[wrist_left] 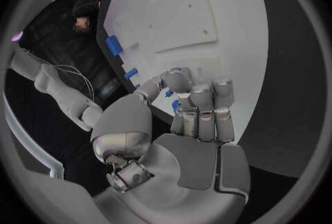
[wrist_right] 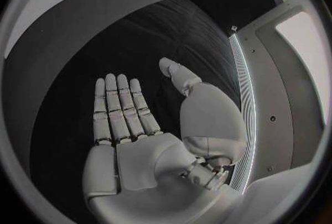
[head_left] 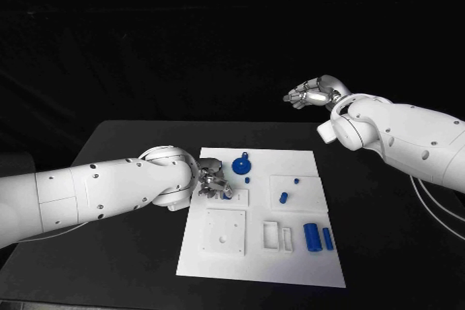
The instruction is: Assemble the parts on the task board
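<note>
A: Left hand first, quick.

B: My left hand (head_left: 213, 183) is above the task board (head_left: 261, 266), at the board's upper-left part. In the left wrist view my fingers (wrist_left: 201, 103) are curled in tight together with the thumb against them, and bits of blue show at the fingertips. Looks like a small blue part (wrist_left: 174, 105) is pinched there, but it's mostly hidden, so I cannot tell for sure whether I'm holding it or just touching it.

A: Right hand?

B: My right hand (head_left: 312, 93) is up off the table, well apart from the board, beyond its far right corner. The right wrist view shows the palm (wrist_right: 149, 141) flat, fingers straight and side by side, thumb out to the side, nothing in it.

A: Parts on the board?

B: Round blue disc (head_left: 241, 165) just beside my left hand, near the board's top edge. Small blue peg (head_left: 283, 198) in the right middle panel, a tiny blue piece (head_left: 294, 182) above it. Two blue cylinders lying side by side at lower right: thick one (head_left: 311, 237), thin one (head_left: 328, 238), just beside each other. White square plate (head_left: 225, 233) at lower left, white slotted block (head_left: 278, 237) next to it.

A: Board itself?

B: Lying flat on the black table (head_left: 116, 256), roughly centred.
</note>
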